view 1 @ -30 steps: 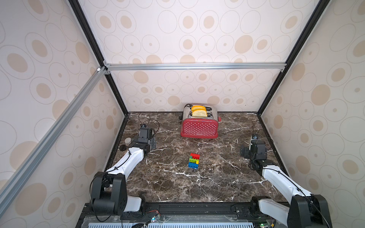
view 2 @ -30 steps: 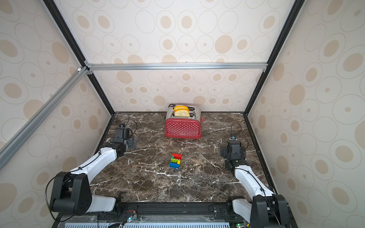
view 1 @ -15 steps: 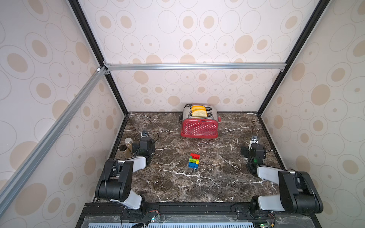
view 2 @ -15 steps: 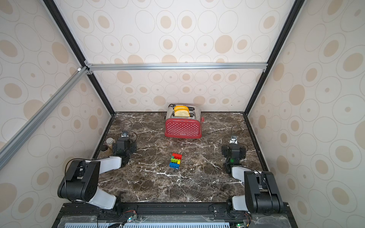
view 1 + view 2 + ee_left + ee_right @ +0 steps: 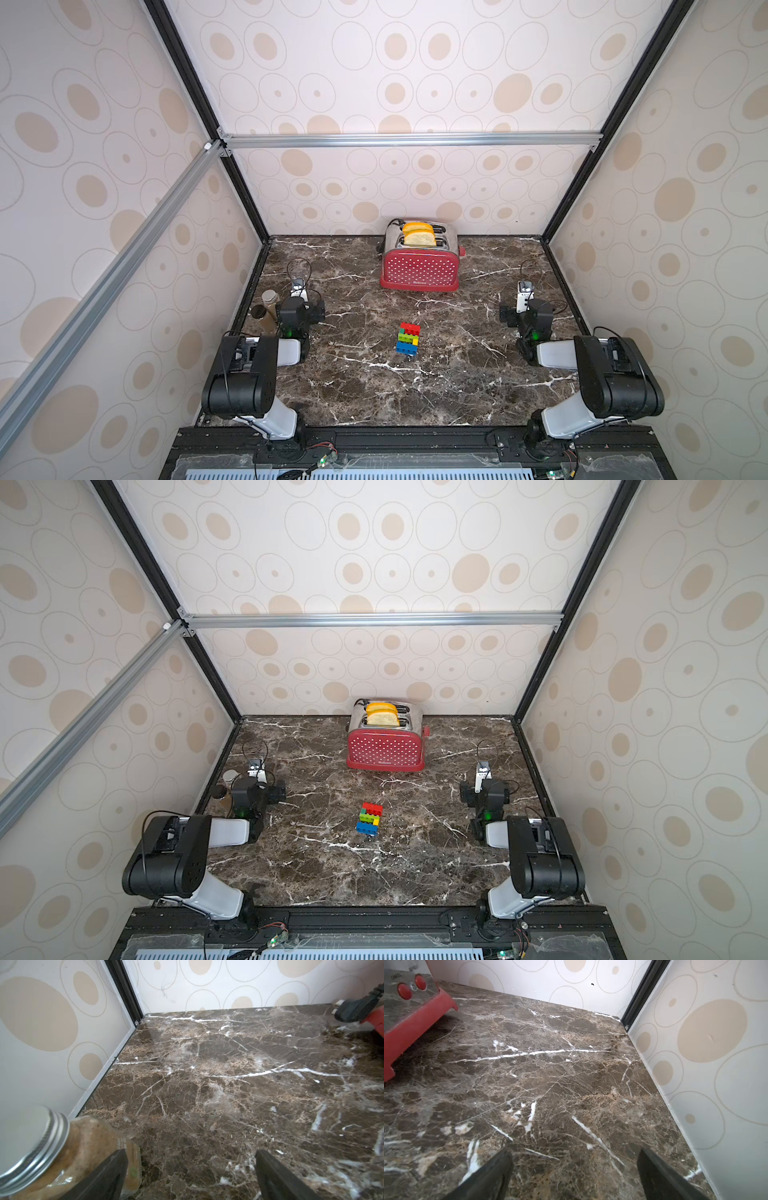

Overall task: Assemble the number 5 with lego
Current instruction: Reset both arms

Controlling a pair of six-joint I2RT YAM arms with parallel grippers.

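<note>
5 stack (image 5: pixel 408 338) lies mid-table (image 5: pixel 457 374), red end toward toaster (image 5: pixel 419 266), blue end nearest arm bases, nothing touching it. L gripper (image 5: pixel 190 1155) wide, empty, just beside jar (image 5: pixel 62 1147). R gripper (image 5: pixel 575 1153) wide, empty, over bare marble. Both well apart from stack.

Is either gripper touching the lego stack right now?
No: the number 5 lies alone mid-table, while the left gripper and right gripper stand open over the marble tabletop, off to its sides.
</note>
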